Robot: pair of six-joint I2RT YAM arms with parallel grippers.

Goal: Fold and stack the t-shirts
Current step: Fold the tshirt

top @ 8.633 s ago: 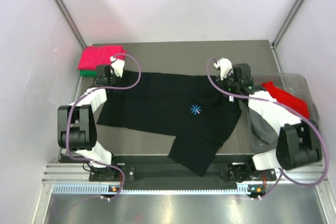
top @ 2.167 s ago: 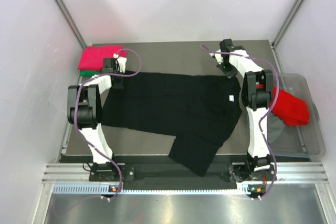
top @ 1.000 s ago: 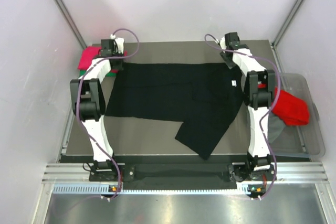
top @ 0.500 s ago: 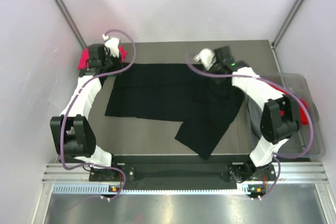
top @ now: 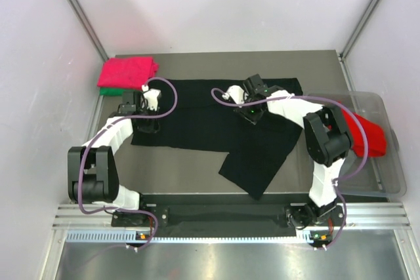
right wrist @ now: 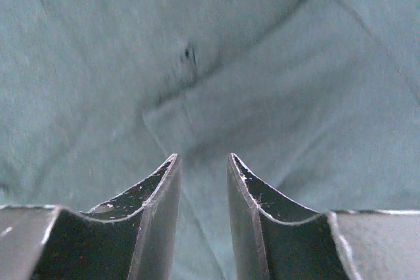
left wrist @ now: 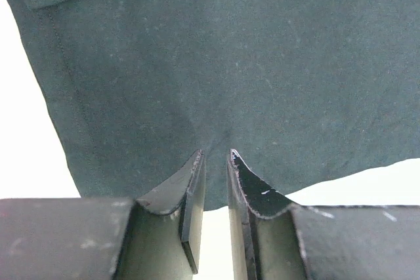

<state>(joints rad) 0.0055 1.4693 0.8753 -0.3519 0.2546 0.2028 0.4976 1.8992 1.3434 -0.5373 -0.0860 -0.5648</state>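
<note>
Green tee (top: 107, 91) – only sliver visible under pink-red tee (top: 128, 71); red tee (top: 367, 137) partly behind right arm (top: 326, 139).

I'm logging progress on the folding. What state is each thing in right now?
black t-shirt: partly folded, one sleeve still out.
pink-red t-shirt: folded, atop green t-shirt.
red t-shirt: loose in bin.
left hand: nearly shut at shirt edge, grip unclear.
right hand: slightly open above shirt.

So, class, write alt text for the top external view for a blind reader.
A black t-shirt lies partly folded on a table, the left gripper at its left edge, the right gripper over its right half. A folded pink-red t-shirt tops a green t-shirt at the far left; a clear bin on the right holds a red t-shirt.
</note>
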